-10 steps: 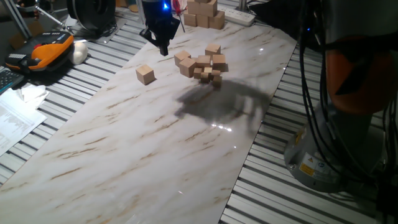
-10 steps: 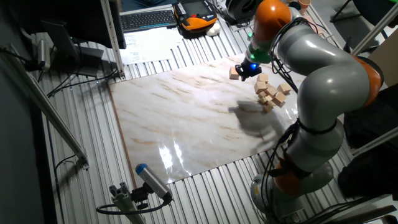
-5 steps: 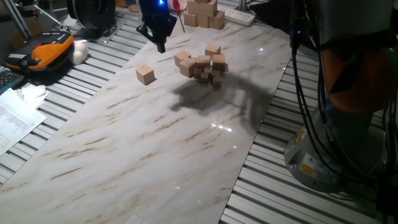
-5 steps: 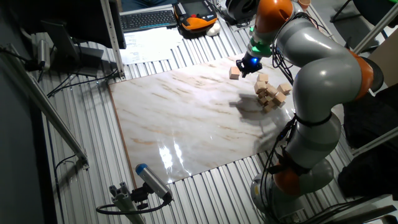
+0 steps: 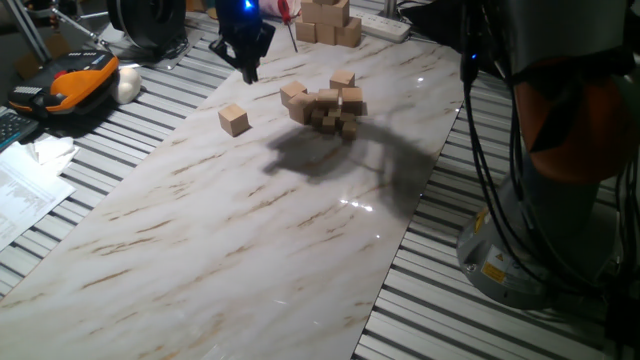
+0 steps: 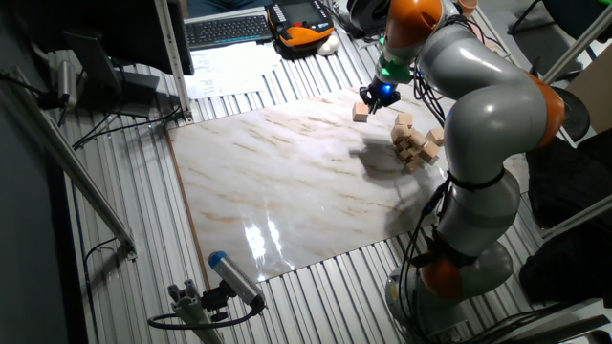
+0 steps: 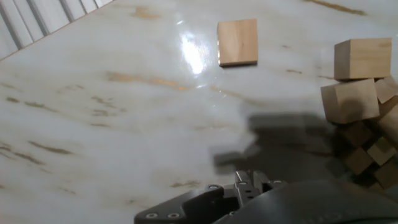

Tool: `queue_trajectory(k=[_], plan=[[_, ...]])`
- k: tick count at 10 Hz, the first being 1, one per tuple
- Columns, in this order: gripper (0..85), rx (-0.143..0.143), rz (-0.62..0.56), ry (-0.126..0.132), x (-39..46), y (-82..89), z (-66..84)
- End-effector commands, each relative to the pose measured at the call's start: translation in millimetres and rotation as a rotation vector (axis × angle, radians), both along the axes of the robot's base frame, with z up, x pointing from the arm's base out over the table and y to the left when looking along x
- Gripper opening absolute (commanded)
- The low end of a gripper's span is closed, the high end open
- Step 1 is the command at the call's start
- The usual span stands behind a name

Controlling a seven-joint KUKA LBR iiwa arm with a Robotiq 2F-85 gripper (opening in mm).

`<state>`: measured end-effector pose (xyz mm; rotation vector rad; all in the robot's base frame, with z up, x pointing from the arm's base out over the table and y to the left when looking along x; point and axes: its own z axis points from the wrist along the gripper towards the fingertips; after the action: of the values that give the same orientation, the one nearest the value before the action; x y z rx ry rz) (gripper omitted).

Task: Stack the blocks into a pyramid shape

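Gripper (image 5: 247,70) above the marble slab (image 5: 230,230), holding nothing visible, jaws nearly shut; lone block (image 5: 234,120) at 7 o'clock below it, apart from the jumbled blocks (image 5: 325,100) at 4 o'clock, hence likeliest first pick; pyramid unbuilt.

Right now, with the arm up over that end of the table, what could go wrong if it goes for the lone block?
The claw hangs above and to one side of the lone block, not over it, so a straight descent would likely miss or clip an edge. The other blocks lie in a loose jumble mixed with smaller cubes; a sweep across could scatter them. The claw is nearly shut, so it must open before it can take the block.
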<state>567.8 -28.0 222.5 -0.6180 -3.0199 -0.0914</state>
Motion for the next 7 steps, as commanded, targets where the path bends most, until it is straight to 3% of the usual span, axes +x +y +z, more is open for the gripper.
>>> queue_trajectory(k=[1,7], plan=[[17.0,-0.005,-0.002,-0.001,4.1,-0.3,-2.4],[17.0,-0.041,0.006,-0.015,24.7,-14.9,-10.6]])
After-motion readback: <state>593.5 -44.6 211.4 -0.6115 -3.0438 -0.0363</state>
